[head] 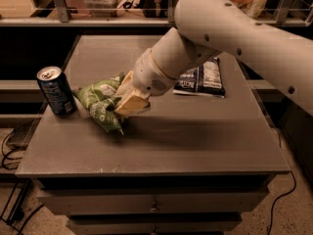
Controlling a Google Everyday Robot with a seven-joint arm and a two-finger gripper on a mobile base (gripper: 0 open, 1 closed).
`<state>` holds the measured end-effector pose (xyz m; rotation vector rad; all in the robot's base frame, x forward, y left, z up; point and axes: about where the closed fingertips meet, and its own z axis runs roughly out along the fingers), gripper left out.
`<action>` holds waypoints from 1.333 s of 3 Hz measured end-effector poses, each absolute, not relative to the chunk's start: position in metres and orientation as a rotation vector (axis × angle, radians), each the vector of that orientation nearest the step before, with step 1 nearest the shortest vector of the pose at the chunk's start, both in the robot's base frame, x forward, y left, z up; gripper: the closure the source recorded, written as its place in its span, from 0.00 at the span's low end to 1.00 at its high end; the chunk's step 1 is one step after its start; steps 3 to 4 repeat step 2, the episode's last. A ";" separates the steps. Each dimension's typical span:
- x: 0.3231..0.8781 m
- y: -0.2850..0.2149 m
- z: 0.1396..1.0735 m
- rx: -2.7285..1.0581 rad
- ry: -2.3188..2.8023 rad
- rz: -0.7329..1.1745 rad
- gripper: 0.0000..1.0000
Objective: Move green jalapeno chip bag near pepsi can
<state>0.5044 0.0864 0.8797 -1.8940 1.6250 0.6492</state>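
With your tool (121, 105) opening at the green jalapeno chip bag (98, 102) beside the pepsi can (56, 91), lower it gently, without bumping the can.

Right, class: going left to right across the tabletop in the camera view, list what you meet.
pepsi can → green jalapeno chip bag → gripper, opening at the bag's right end → dark blue chip bag

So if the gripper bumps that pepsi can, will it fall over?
Probably it could. The pepsi can stands upright, tall and narrow, so a bump may tip it, and then it would likely roll. The gripper, opening at the green jalapeno chip bag, is close by.
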 end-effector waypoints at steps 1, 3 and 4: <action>0.515 0.102 0.875 -1.865 1.604 0.683 0.12; 0.514 0.103 0.874 -1.869 1.603 0.684 0.00; 0.514 0.103 0.874 -1.869 1.603 0.684 0.00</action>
